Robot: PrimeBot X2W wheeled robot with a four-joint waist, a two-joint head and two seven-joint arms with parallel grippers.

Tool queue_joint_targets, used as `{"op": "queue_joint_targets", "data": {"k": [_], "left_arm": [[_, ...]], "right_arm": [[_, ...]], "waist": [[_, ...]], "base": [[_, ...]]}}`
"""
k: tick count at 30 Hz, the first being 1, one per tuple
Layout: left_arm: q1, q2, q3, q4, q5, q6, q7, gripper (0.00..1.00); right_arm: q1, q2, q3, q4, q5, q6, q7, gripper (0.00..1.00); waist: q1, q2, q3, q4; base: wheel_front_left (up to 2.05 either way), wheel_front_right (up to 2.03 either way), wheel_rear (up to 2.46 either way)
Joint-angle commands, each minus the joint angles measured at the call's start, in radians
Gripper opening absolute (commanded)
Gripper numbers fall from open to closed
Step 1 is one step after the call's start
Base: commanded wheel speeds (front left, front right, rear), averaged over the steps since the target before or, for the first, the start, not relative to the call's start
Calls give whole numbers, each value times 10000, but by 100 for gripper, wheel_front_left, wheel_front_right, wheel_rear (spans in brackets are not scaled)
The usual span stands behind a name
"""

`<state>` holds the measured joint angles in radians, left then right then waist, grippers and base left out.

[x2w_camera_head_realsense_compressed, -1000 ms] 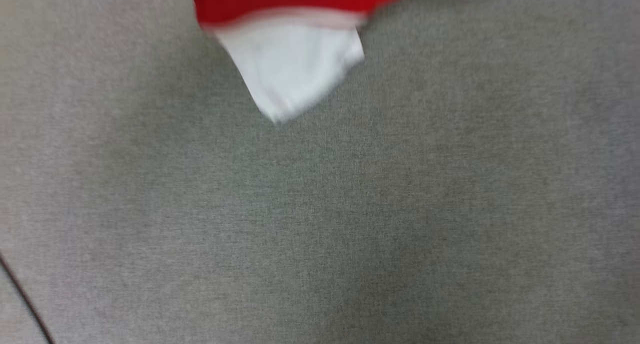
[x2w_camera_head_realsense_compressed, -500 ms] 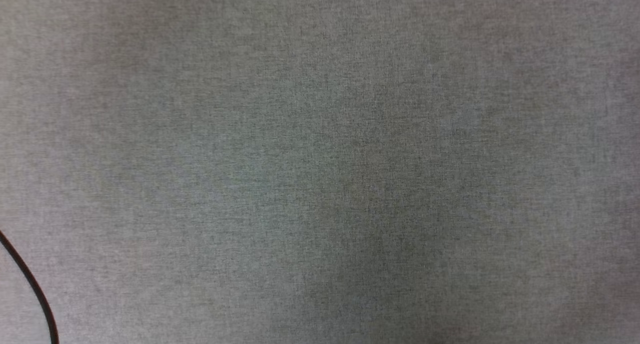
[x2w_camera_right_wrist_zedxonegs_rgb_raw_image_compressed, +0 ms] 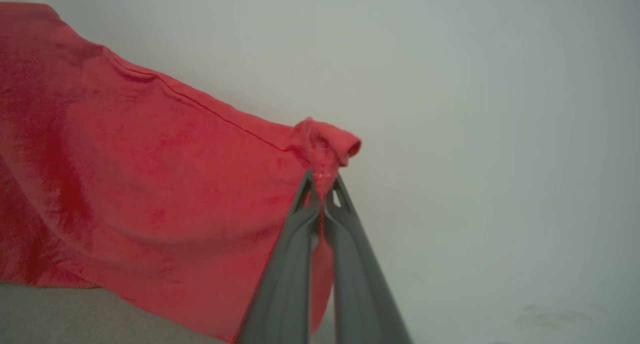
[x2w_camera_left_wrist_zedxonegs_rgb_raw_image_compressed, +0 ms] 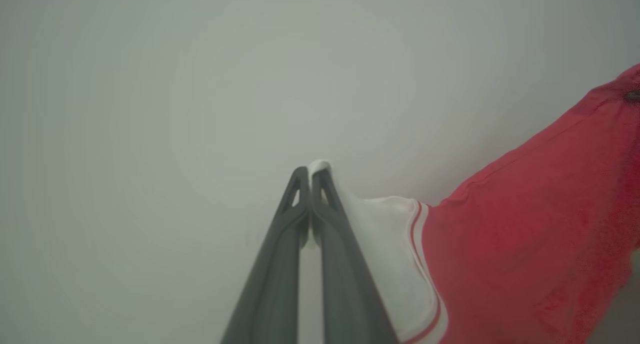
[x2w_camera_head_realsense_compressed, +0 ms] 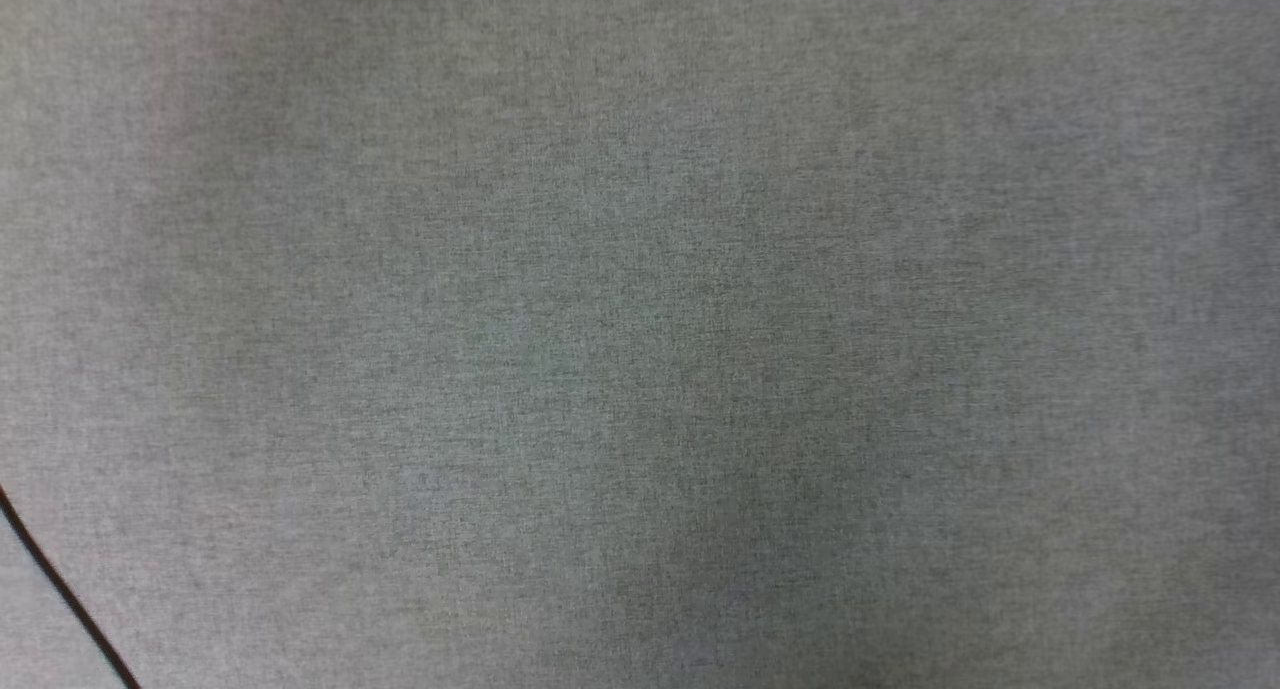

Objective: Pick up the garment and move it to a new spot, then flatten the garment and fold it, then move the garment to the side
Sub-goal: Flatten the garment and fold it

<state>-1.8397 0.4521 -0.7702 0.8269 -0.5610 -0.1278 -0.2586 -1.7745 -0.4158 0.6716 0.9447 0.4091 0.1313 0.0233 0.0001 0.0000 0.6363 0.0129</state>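
Observation:
The garment [x2w_camera_left_wrist_zedxonegs_rgb_raw_image_compressed: 525, 244] hangs in the air, red with a white sleeve edged in red-and-white stripes. In the left wrist view my left gripper [x2w_camera_left_wrist_zedxonegs_rgb_raw_image_compressed: 310, 172] is shut on the tip of the white sleeve. In the right wrist view my right gripper [x2w_camera_right_wrist_zedxonegs_rgb_raw_image_compressed: 322, 181] is shut on a bunched red corner of the garment [x2w_camera_right_wrist_zedxonegs_rgb_raw_image_compressed: 150, 174], which stretches away to the left. Its letters and number are hidden. The head view looks down on grey fabric surface [x2w_camera_head_realsense_compressed: 640, 329].
A thin dark line [x2w_camera_head_realsense_compressed: 60, 594] crosses the lower left corner of the grey surface in the head view. A pale plain wall [x2w_camera_left_wrist_zedxonegs_rgb_raw_image_compressed: 250, 84] stands behind the lifted garment in both wrist views. A strip of grey surface [x2w_camera_right_wrist_zedxonegs_rgb_raw_image_compressed: 60, 314] lies under the garment.
One second ago the garment's red edge and white sleeve hung at the top of the head view; they have since left it upward. The dark line shifted slightly.

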Motion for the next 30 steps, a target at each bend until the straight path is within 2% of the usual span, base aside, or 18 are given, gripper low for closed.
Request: {"op": "queue_joint_targets", "data": {"k": [1, 8, 15, 22, 30], "left_arm": [[435, 42, -39, -19, -83, -4, -63, 0], [2930, 467, 132, -1307, -52, 51, -82, 0], [6099, 1108, 153, -3482, -70, 390, -76, 0], [9302, 1941, -180, -5546, -506, 1130, 88, 0], [12726, 2913, -620, -7554, -1378, 2184, 537, 0]], "right_arm": [[255, 55, 132, 57, 180, -11, -116, 0], [1854, 79, 927, 97, 1165, -9, -677, 0], [3903, -434, 1757, -504, 2136, -9, -1125, 0], [6411, -1290, 2631, -1637, 3135, -9, -1254, 0], [9051, -2140, 2842, -2657, 4126, -9, -1350, 0]], "waist": [[-1, 0, -124, -36], [-1, 0, -830, -93], [-1, 0, -2087, -66], [-1, 0, -3353, 4], [-1, 0, -4606, -15]], "base": [[0, 0, 0], [0, 0, 0], [0, 0, 0], [0, 0, 0], [0, 0, 0]]}}
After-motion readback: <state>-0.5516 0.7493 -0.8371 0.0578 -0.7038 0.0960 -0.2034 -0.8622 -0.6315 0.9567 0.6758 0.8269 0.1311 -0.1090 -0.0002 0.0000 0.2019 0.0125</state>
